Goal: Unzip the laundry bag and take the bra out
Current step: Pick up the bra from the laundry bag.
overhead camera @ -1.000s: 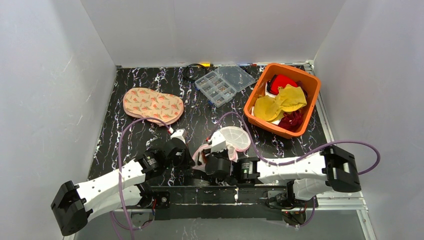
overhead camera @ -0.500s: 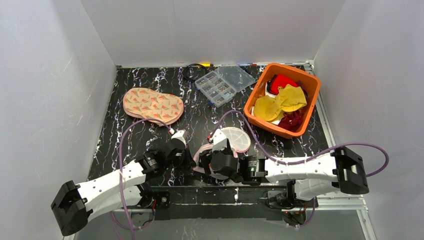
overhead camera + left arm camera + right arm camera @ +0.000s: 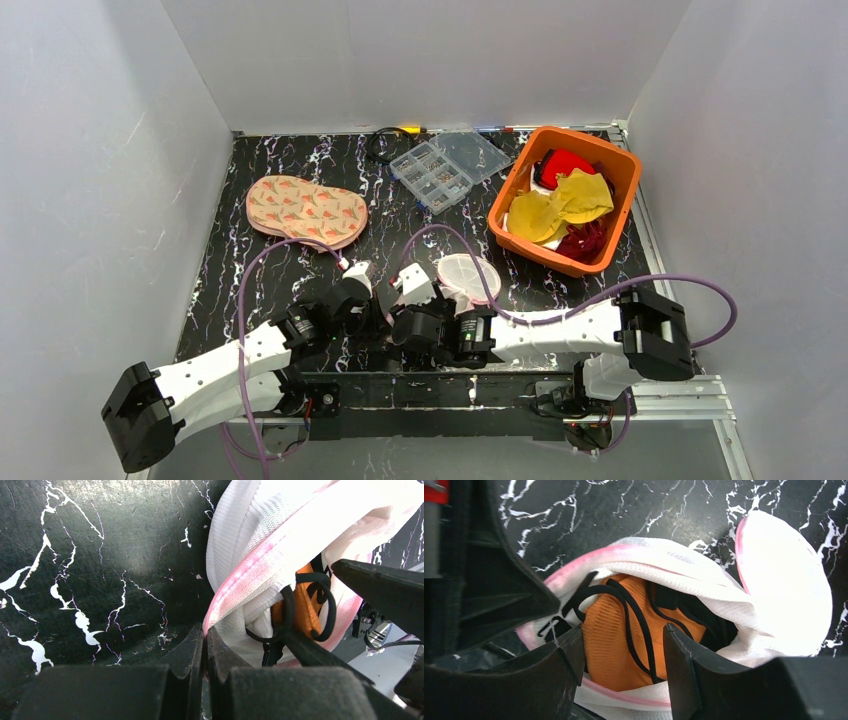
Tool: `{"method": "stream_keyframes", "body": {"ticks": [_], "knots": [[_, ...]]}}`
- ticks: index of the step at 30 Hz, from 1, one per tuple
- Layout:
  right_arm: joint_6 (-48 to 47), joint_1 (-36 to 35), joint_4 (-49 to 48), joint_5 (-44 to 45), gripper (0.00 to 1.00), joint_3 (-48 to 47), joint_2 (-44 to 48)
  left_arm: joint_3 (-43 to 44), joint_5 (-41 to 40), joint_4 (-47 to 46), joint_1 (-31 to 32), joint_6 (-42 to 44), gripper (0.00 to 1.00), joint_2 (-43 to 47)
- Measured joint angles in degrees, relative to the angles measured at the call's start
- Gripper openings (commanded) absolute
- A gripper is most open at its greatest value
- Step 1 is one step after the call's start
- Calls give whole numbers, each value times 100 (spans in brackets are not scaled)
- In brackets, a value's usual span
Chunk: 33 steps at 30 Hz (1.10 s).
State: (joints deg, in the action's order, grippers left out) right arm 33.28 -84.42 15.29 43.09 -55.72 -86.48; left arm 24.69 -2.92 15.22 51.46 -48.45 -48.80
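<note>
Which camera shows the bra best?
The right wrist view: the orange bra with black straps fills the bag's opening. The left wrist view shows only an orange sliver and straps; the top view shows none of it.

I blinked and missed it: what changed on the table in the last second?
The right gripper opened wider and now straddles the orange bra in the opened laundry bag. The left gripper kept pinching the bag's pink rim; the rest stayed put.
</note>
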Motion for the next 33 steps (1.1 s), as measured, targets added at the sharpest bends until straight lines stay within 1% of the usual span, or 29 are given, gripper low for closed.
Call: {"method": "stream_keyframes", "body": {"ticks": [5,9,15,20,26,33], "knots": [[184,120,275,160,63,2,-63,-9,0,-9,0,0,0,26],[282,278,315,256,65,118,57,-63,0,-31,0,0,0,50],[251,369,393,251,73,236,542,-74,0,-31,0,-2,0,50],[96,372,125,-46,79,308,754,-74,0,-31,0,0,0,48],[-81,339,-68,-323,81,306,719,-74,2,-31,0,0,0,48],[-170,302,-59,-413,80,219,352,-74,2,-31,0,0,0,48]]}}
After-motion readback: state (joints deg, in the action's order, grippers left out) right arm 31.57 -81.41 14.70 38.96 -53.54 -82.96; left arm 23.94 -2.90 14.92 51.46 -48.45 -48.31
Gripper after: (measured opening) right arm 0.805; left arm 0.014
